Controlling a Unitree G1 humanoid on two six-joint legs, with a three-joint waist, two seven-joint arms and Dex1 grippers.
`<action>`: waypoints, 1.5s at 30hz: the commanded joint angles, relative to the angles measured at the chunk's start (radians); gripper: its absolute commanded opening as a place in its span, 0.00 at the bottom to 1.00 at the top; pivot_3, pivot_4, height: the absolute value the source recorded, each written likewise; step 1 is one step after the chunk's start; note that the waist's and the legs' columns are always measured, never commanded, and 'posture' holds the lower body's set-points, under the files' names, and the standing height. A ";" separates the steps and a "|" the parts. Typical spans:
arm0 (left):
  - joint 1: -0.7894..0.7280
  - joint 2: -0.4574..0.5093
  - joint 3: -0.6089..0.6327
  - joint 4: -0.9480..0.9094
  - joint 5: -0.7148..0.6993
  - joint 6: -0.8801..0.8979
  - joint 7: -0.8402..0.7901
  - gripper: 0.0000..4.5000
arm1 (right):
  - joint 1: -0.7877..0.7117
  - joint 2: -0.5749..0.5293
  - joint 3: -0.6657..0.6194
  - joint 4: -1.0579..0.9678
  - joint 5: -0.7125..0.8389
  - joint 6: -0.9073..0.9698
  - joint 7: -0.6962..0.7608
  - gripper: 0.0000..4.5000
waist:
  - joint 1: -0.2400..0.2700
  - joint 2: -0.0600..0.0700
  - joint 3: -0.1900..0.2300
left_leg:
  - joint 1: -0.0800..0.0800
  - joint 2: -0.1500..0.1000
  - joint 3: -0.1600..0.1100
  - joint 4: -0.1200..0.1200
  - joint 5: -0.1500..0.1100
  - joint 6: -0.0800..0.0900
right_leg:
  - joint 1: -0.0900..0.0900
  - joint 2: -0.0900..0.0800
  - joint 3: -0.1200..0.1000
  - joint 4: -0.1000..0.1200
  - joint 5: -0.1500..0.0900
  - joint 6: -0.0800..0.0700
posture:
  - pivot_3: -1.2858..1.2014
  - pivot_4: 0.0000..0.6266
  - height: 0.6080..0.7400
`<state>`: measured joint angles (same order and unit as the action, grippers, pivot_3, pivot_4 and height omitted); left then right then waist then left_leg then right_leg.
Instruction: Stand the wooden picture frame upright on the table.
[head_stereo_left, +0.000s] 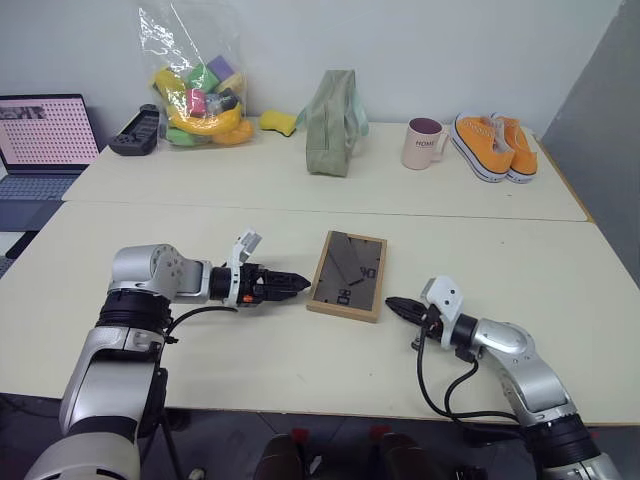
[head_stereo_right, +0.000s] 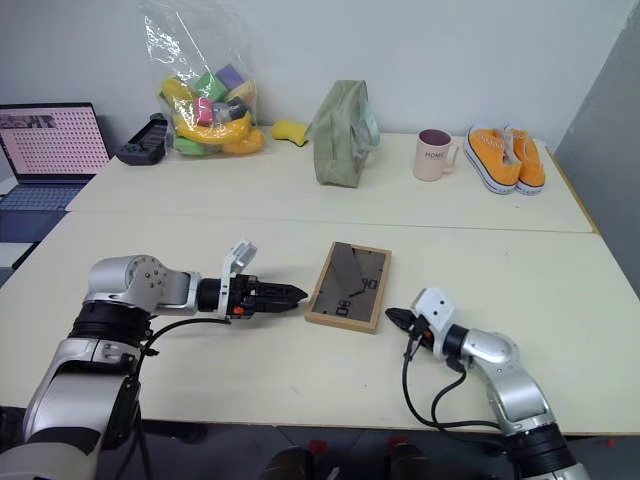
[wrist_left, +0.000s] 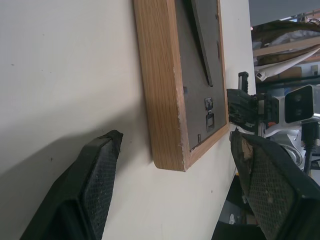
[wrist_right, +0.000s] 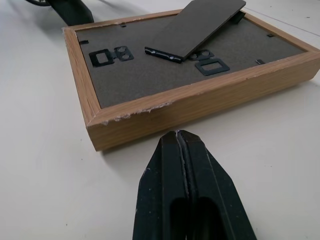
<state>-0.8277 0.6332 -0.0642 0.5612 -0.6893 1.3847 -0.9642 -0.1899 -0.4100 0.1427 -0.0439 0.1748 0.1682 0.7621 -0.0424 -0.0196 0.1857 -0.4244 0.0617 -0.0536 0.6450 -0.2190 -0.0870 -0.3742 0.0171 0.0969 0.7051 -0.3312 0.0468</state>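
Left eye view, lower centre: the spread left gripper (head_stereo_left: 300, 285) was beside the small light-wood picture frame (head_stereo_left: 348, 275), lying face-down on the cream table (head_stereo_left: 200, 230); the pressed-together right gripper (head_stereo_left: 392, 304) should brace its opposite edge.

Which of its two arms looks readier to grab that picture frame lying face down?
Probably the left. Its pincer is open, with the wooden picture frame's near corner just beyond its fingers. The right pincer is shut, pointing at the frame's opposite edge, apparently not touching it.
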 joint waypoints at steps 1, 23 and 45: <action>-0.018 -0.008 0.003 0.025 0.027 -0.014 -0.018 0.82 | -0.013 0.017 0.010 -0.046 0.005 0.005 -0.010 0.00 | 0.000 0.000 0.000 | 0.000 0.000 0.000 0.000 0.000 0.000 | 0.000 0.000 0.000 0.000 0.000 0.000 | 0.52 0.24 1.00; -0.039 -0.023 0.012 0.076 0.092 -0.046 -0.052 0.82 | -0.021 0.102 0.028 -0.076 0.017 0.062 -0.052 0.00 | 0.000 0.000 0.000 | 0.001 0.000 0.000 0.000 0.000 0.000 | 0.000 0.000 0.000 0.002 0.000 0.000 | 0.52 0.24 1.00; -0.213 -0.062 -0.126 0.370 0.307 -0.335 -0.221 0.82 | -0.009 0.025 -0.003 -0.034 0.014 0.009 -0.027 0.00 | 0.010 0.000 0.000 | 0.002 -0.001 0.000 0.000 0.000 0.000 | 0.001 0.000 0.000 0.002 -0.001 -0.001 | 0.52 0.24 1.00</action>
<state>-1.0160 0.5949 -0.1725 0.8825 -0.4234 1.0980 -1.1720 -0.1968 -0.3843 0.1507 -0.0376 0.1790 0.1851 0.7376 -0.0320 -0.0197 0.1856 -0.4221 0.0605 -0.0533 0.6448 -0.2189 -0.0872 -0.3735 0.0171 0.0971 0.7075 -0.3323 0.0456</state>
